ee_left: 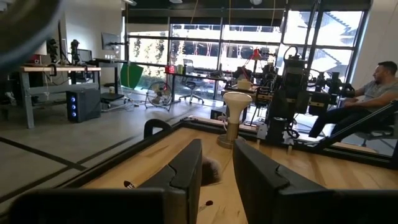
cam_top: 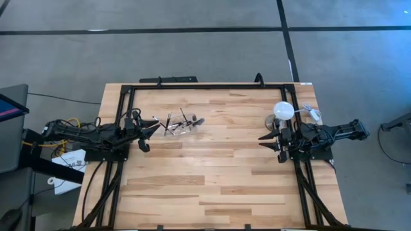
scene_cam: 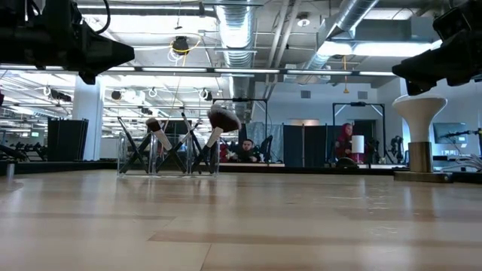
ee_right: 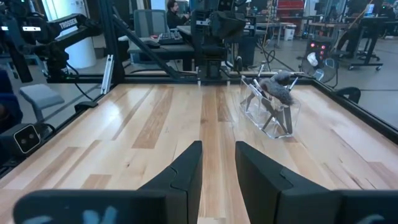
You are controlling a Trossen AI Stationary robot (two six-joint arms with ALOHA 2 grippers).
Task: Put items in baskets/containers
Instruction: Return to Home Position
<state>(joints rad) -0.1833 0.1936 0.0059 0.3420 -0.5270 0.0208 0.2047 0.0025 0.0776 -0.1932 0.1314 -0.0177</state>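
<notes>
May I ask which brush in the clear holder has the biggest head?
The brush at the holder's right end in the low view: its fluffy head is bulkier than the others'.

The right gripper (ee_right: 217,148) points across the wooden desk (ee_right: 143,124). Its two dark fingers (ee_right: 186,168) are parallel, with a gap between them and nothing in it. Ahead, near one side edge of the desk, stands the clear container (ee_right: 280,121). Dark-handled brushes (ee_right: 264,93) lean crossed inside it, and a fluffy brush (ee_right: 281,87) lies on top. At the far edge, the left arm (ee_right: 217,25) rises behind the black frame (ee_right: 155,78). A person (ee_right: 174,9) sits in the room beyond.
</notes>
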